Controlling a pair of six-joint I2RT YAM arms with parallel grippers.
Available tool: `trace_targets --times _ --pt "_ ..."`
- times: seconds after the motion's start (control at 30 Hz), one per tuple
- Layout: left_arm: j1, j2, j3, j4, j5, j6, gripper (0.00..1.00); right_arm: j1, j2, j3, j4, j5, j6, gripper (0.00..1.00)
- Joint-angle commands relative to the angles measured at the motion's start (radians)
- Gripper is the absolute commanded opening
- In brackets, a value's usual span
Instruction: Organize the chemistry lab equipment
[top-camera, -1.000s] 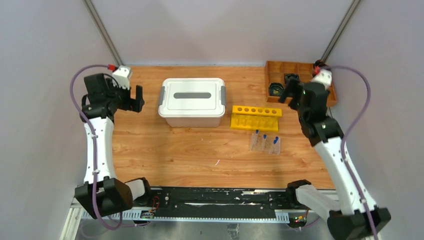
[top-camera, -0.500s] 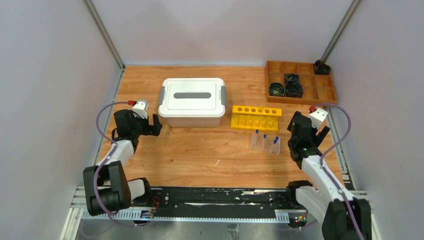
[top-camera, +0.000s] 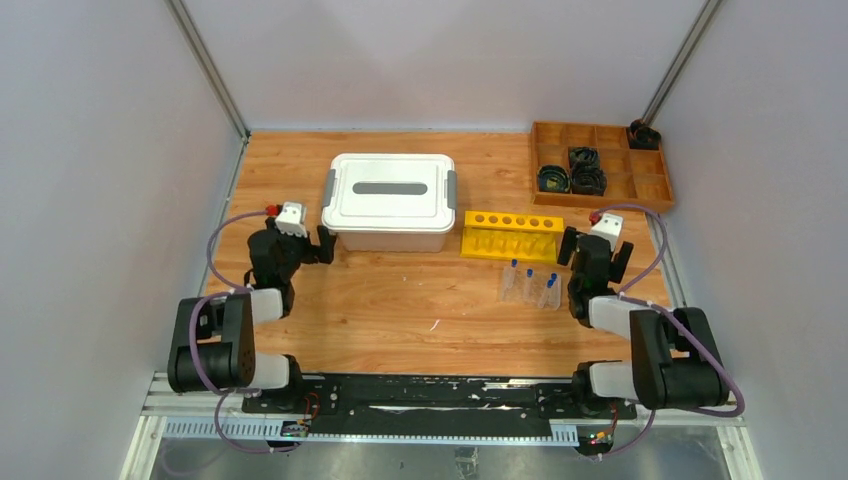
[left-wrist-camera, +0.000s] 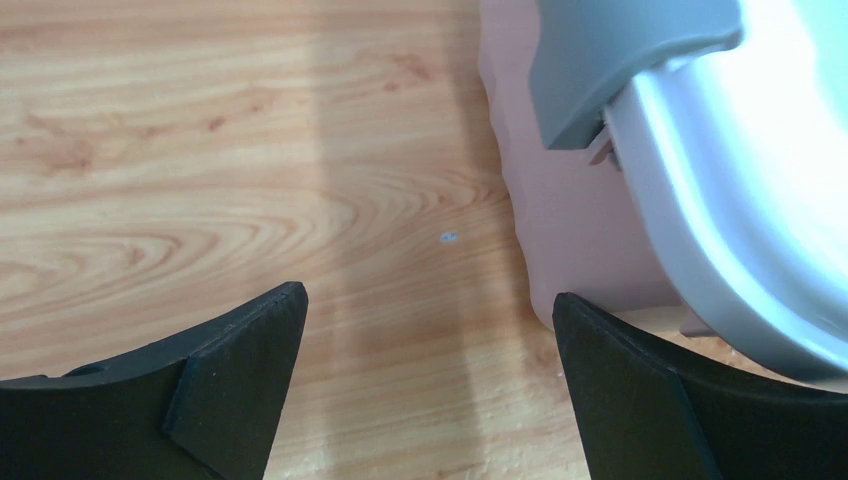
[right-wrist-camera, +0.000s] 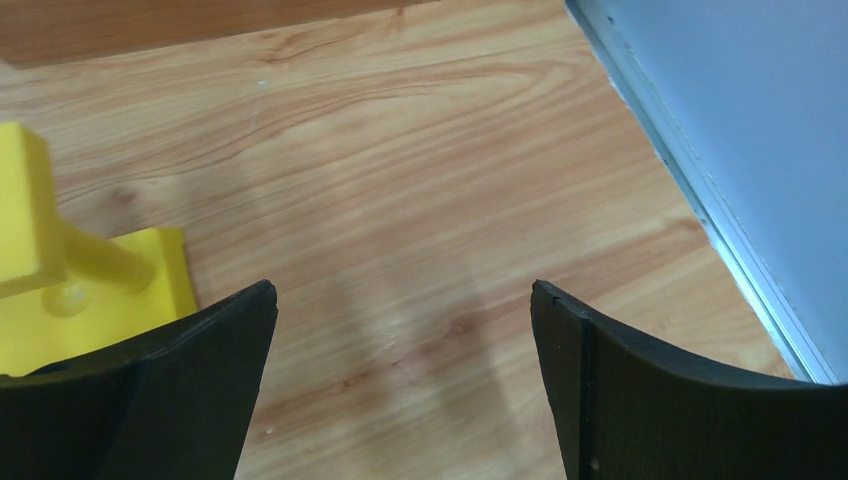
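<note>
- Both arms have drawn back from the far half of the table (top-camera: 400, 310) since a second ago and now sit folded low near its near edge, one on each side.
- Left gripper (top-camera: 290, 240) is just left of the white lidded box (top-camera: 388, 200). Its two fingers are spread wide with only bare wood between them, holding nothing. In its wrist view (left-wrist-camera: 425, 300) the box wall and one grey latch (left-wrist-camera: 620, 60) lie just ahead of the right-hand finger (left-wrist-camera: 640, 400).
- Right gripper (top-camera: 597, 247) is near the table's right edge, just right of the racks. It is also fully spread and has hold of nothing. Its wrist view (right-wrist-camera: 402, 290) shows wood between the fingers and an end of the yellow rack at the left.
- One yellow six-hole tube rack (top-camera: 511, 235) stands right of the box, just beside it, at mid-table.
- One clear rack (top-camera: 530, 290) sits just nearward of the yellow one and carries four small clear tubes (top-camera: 530, 278) with blue caps, all upright.
- One box, shut, has two grey latches, one at each end.
- One brown wooden tray (top-camera: 655, 185) lies in the far right corner of the table.
- Four black ring-shaped parts (top-camera: 552, 178): three lie in the tray's compartments and one sits at its far right corner.
</note>
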Motion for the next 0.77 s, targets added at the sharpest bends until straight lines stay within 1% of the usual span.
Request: trace_targets --times 0.0,0.03,0.07,0.1,0.13,0.17,0.2,0.23,0.27,0.3,0.33,0.4,0.5,0.6,0.67,0.73 --pt "-0.066 -0.072 -0.145 0.311 -0.109 0.055 1.00 -0.016 0.032 -0.045 0.223 -0.180 -0.104 1.00" --pt "-0.078 -0.055 -0.202 0.394 -0.128 0.077 1.00 -0.016 0.053 -0.065 0.285 -0.218 -0.123 1.00" --pt "-0.083 -0.004 -0.244 0.562 -0.121 0.063 1.00 -0.013 0.090 -0.092 0.377 -0.226 -0.133 1.00" --pt "-0.087 0.039 -0.259 0.656 -0.126 0.046 1.00 -0.011 0.129 -0.118 0.477 -0.217 -0.147 1.00" --pt "-0.088 0.029 -0.249 0.617 -0.130 0.048 1.00 -0.010 0.155 -0.131 0.538 -0.207 -0.153 1.00" --pt "-0.089 -0.011 -0.210 0.478 -0.127 0.068 1.00 -0.009 0.149 -0.124 0.515 -0.196 -0.144 1.00" --pt "-0.089 -0.046 -0.169 0.346 -0.126 0.087 1.00 -0.009 0.132 -0.098 0.432 -0.188 -0.135 1.00" --pt "-0.090 -0.031 -0.149 0.333 -0.116 0.077 1.00 -0.008 0.113 -0.073 0.354 -0.183 -0.128 1.00" --pt "-0.088 0.000 -0.172 0.421 -0.119 0.061 1.00 -0.009 0.096 -0.066 0.311 -0.186 -0.118 1.00" --pt "-0.088 0.018 -0.191 0.492 -0.122 0.051 1.00 -0.008 0.102 -0.066 0.322 -0.185 -0.125 1.00" --pt "-0.087 0.006 -0.190 0.469 -0.133 0.054 1.00 -0.007 0.110 -0.070 0.343 -0.183 -0.128 1.00" --pt "-0.087 -0.020 -0.154 0.357 -0.138 0.063 1.00 -0.008 0.107 -0.072 0.341 -0.183 -0.128 1.00" --pt "-0.088 0.006 -0.175 0.442 -0.132 0.051 1.00 -0.008 0.104 -0.069 0.333 -0.183 -0.125 1.00" --pt "-0.088 -0.009 -0.158 0.382 -0.119 0.064 1.00 -0.008 0.104 -0.069 0.332 -0.183 -0.126 1.00" --pt "-0.088 0.002 -0.164 0.414 -0.119 0.061 1.00 -0.007 0.104 -0.068 0.333 -0.183 -0.126 1.00" --pt "-0.088 -0.004 -0.163 0.402 -0.120 0.060 1.00 -0.008 0.104 -0.069 0.332 -0.183 -0.125 1.00"
